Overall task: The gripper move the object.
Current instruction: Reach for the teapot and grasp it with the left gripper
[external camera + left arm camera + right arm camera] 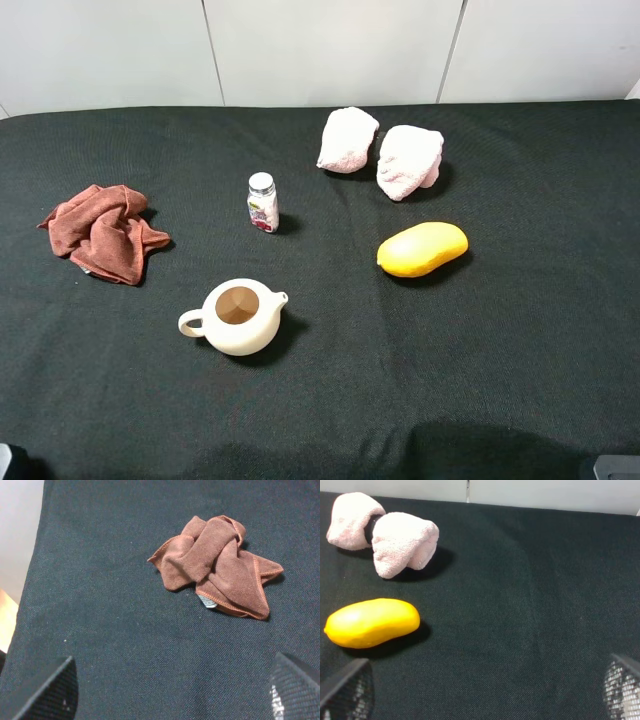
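Note:
The cream-white lidless teapot (238, 318) stands upright on the black cloth table (480, 340), front left of centre. Its loop handle points left, its short spout points right, and its inside is brown. It does not show in either wrist view. My left gripper (172, 692) is open and empty, with black fingertips (47, 690) wide apart above bare table. My right gripper (485, 690) is open and empty too, with fingertips (345, 690) wide apart. Both grippers are back at the near edge, far from the teapot.
A rust-brown cloth (100, 232) lies crumpled at the left and shows in the left wrist view (220, 570). A small white-capped bottle (262, 202) stands behind the teapot. A yellow oval object (422, 248) (372, 622) lies at the right. Two pink towels (385, 150) (402, 542) lie behind it.

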Available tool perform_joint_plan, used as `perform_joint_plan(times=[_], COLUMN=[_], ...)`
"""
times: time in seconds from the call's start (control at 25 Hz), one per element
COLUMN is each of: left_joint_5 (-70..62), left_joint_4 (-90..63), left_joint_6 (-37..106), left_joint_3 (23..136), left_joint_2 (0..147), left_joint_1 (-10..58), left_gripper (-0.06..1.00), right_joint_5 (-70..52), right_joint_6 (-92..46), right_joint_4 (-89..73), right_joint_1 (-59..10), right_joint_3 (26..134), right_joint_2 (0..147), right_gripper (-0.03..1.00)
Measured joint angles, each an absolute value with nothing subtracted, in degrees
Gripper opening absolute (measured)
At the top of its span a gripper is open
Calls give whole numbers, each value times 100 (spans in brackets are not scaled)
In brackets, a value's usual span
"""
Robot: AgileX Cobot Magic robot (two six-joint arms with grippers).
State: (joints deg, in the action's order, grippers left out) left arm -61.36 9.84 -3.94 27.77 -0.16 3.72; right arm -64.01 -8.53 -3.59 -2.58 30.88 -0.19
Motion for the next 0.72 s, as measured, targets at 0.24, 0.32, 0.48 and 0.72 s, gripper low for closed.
perform_joint_plan(times=[0.24, 0.32, 0.48, 0.72], left_joint_5=[-6136, -6136, -6136, -6136], left_joint_4=[984, 984, 984, 984], left_joint_6=[-394, -394, -394, -394], left_joint_3=[2777, 2777, 2777, 2777], left_joint_2=[-16, -16, -16, -16], left_joint_1=[372, 372, 372, 372], left_gripper=[76, 76, 76, 76], right_joint_5=[-6401, -6401, -6401, -6395], right_joint_6=[-853, -853, -853, -853], right_joint_4=[-359, -359, -359, -359], right_joint_1=[-258, -258, -258, -258], right_joint_3=[3088, 3088, 3088, 3088], right_joint_2=[-19, -19, -19, -19], right_gripper=[69, 69, 69, 69])
